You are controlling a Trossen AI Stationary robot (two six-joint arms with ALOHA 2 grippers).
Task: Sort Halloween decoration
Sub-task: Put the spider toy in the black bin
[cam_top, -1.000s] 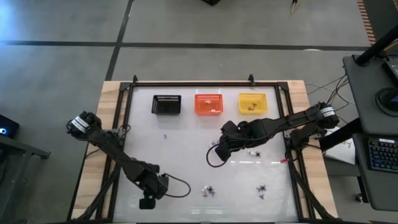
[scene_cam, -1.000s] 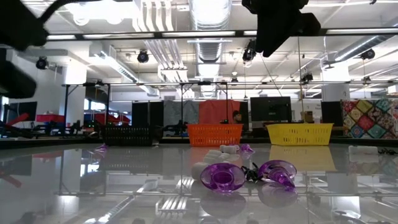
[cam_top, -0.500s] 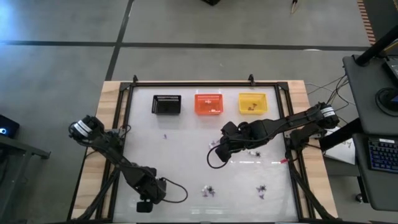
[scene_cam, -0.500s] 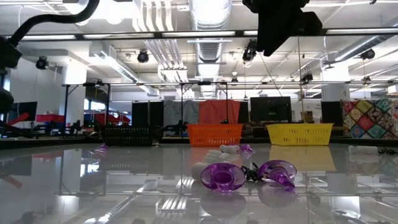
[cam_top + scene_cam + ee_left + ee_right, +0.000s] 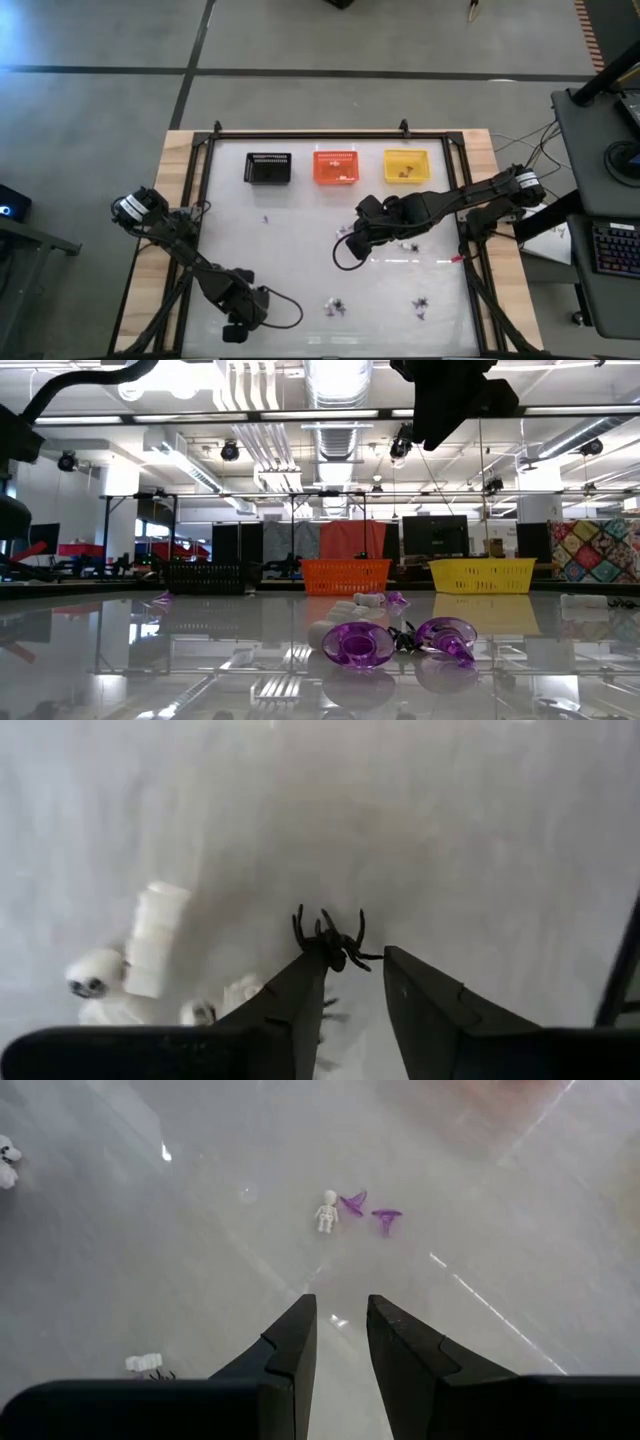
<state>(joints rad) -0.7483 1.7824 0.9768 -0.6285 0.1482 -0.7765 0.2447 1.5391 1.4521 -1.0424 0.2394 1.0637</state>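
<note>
On the white tabletop [image 5: 300,250], the right gripper [image 5: 352,243] hovers mid-table, fingers narrowly parted and empty. The left gripper [image 5: 352,970], at the near-left edge, has its fingers narrowly parted around a black spider [image 5: 330,938] beside white skeleton bits [image 5: 150,945].

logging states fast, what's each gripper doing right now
Left gripper: open, a black spider at one fingertip, not gripped.
Right gripper: open, holding nothing.
</note>
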